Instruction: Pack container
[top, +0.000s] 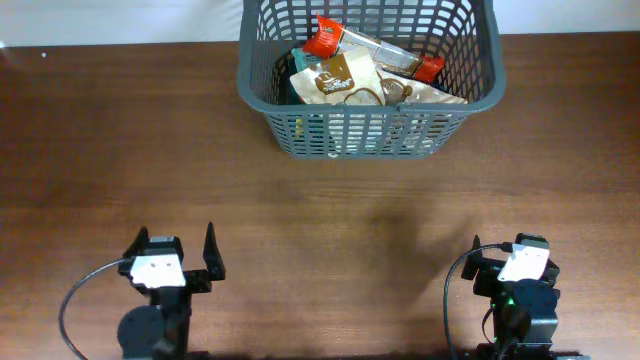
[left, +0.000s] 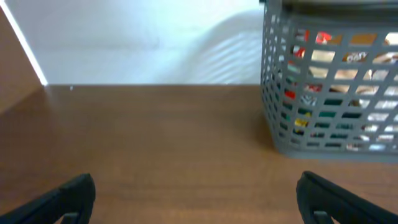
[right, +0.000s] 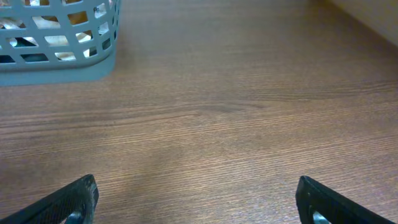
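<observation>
The container, a dark grey lattice basket (top: 368, 132), stands at the far middle of the wooden table. Inside it lie several grocery packets: a red one (top: 324, 41), a tan one (top: 336, 76) and a clear one with a red end (top: 428, 68). My left gripper (top: 173, 247) is open and empty at the near left, well away from the basket. My right gripper (top: 513, 257) is open and empty at the near right. The left wrist view shows open jaws (left: 196, 190) with the basket (left: 277, 93) ahead on the right. The right wrist view shows open jaws (right: 198, 190) with the basket's corner (right: 68, 70) at the upper left.
The brown wooden table (top: 320, 220) stretches between the grippers and the basket. A white wall (left: 137, 37) rises behind the table's far edge. No loose packets show on the table.
</observation>
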